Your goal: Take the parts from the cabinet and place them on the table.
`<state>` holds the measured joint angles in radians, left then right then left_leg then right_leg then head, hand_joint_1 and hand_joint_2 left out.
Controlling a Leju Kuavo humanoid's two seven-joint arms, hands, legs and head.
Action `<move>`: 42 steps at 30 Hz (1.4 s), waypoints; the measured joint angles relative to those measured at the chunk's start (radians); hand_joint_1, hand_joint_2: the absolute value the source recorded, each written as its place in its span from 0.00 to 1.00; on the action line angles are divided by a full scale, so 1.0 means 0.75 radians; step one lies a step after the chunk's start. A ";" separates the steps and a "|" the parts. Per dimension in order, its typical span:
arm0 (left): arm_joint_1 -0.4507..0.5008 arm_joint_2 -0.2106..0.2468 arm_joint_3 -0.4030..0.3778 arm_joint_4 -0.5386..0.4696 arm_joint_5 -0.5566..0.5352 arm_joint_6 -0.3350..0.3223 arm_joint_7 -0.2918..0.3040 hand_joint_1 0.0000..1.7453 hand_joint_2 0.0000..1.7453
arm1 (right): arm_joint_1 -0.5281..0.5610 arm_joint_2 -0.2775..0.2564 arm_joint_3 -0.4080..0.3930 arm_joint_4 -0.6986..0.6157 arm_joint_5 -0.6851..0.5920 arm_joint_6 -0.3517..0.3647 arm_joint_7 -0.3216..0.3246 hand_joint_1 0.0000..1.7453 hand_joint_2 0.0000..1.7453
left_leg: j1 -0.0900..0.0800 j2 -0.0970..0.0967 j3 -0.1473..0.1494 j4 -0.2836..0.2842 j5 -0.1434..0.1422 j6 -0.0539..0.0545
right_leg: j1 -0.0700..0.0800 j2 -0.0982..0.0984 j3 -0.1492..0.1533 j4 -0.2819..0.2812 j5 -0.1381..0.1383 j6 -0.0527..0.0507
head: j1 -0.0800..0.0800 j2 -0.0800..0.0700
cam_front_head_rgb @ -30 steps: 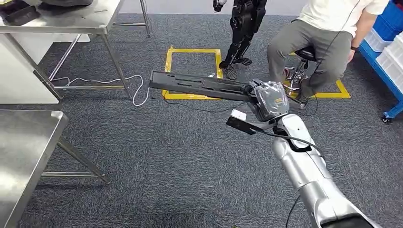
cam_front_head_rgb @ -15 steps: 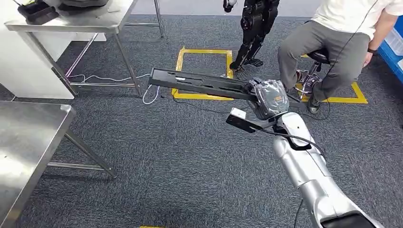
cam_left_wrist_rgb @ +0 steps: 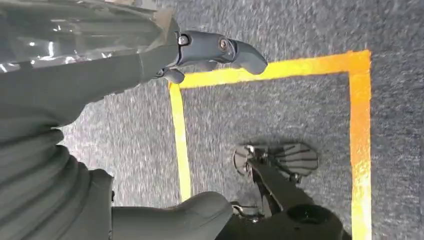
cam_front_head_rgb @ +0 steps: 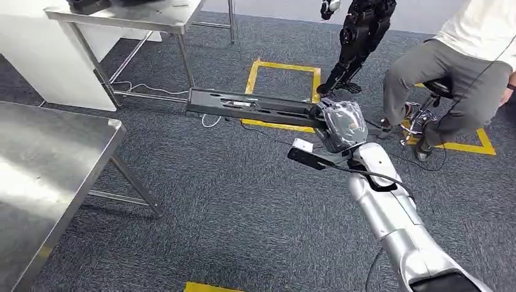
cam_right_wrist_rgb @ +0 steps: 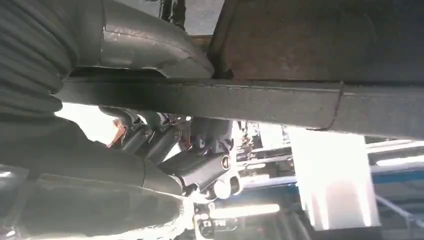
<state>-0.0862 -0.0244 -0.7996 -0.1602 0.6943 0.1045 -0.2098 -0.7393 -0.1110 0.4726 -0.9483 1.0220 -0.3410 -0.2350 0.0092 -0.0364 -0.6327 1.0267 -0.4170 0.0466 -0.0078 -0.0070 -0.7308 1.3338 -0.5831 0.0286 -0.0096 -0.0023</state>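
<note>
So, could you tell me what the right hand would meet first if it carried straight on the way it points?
Probably nothing: the right hand holding the long black part points left above carpet, passing between the near steel table and the far table. Depth is unclear.

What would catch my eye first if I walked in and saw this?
Probably the long black part, held out level over the grey carpet by the robot's right hand on its silver arm. Next, the steel table at the left, and a seated person at the upper right beside yellow floor tape.
</note>
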 joint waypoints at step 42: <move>0.005 0.001 -0.035 0.001 0.012 -0.009 0.013 0.00 1.00 | -0.008 0.000 0.000 0.000 0.039 0.013 0.020 1.00 1.00 | 0.001 0.010 -0.103 0.164 -0.081 -0.056 | -0.018 -0.001 0.204 -0.420 0.167 -0.048 | -0.015 0.000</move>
<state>-0.0823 -0.0240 -0.8255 -0.1595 0.7034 0.0977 -0.2003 -0.7456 -0.1110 0.4726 -0.9487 1.0513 -0.3311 -0.2197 0.0099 -0.0290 -0.7101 1.1496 -0.4781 0.0047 -0.0210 -0.0076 -0.5776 1.0187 -0.4575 -0.0071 -0.0210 -0.0023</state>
